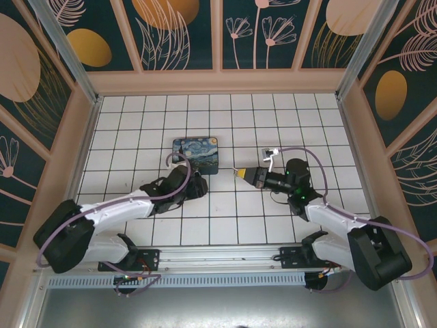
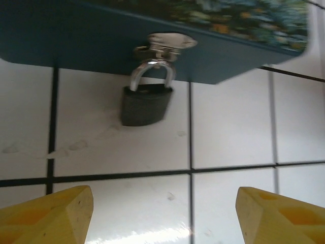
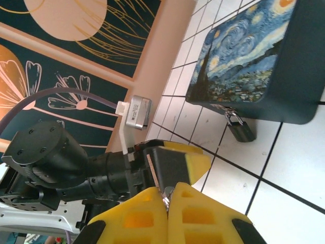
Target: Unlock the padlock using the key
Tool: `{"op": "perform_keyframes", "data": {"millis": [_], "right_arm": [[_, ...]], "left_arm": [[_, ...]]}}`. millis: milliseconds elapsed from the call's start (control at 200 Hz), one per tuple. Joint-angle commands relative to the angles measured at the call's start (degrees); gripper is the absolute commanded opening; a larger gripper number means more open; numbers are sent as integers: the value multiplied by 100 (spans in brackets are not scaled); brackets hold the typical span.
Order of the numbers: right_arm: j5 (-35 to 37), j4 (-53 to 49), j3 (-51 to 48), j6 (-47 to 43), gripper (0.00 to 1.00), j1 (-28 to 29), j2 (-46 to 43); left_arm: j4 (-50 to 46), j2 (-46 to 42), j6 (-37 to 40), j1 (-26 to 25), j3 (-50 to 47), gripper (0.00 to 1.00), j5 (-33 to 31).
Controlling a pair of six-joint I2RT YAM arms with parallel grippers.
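Left wrist: padlock [image 2: 145, 105] clipped to painted box [image 2: 76, 35].

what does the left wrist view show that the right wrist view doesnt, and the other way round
Left wrist adds: the silvery hasp that the shackle passes through, and both left jaws standing wide apart. Right wrist adds: the swirl-painted lid, the patterned wall, and the right jaws shut on a metal sliver, likely the key. Both: the padlock hanging at the side of the blue box, over white tiles.
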Motion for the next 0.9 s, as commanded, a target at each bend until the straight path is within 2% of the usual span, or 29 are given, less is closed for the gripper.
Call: {"op": "perform_keyframes", "data": {"millis": [0,250,360,646,786,896], "right_arm": [[111,-19,-125,-59,0,-15,-224],[94,28,-216,-39,0,-9,-398],[76,178,-263,-11,0,-12,-357],[-12,589,-304,121,0,-11,-75],[-38,606,-322,90,0,-12,-32],[-44,648,-372,85,0,-13,-3]], "left_arm": [[-108,439,-232,-18,307,74,-869],[332,1244,-36,-26,671,74,-808],[249,1516,-60,-46,900,74,-968],[-326,2342,-17,-271,1662,59,-1374],[-629,2459,-180,-357,1769,52,-1548],[-873,2497,-191,-353,1868,51,-1610]]}}
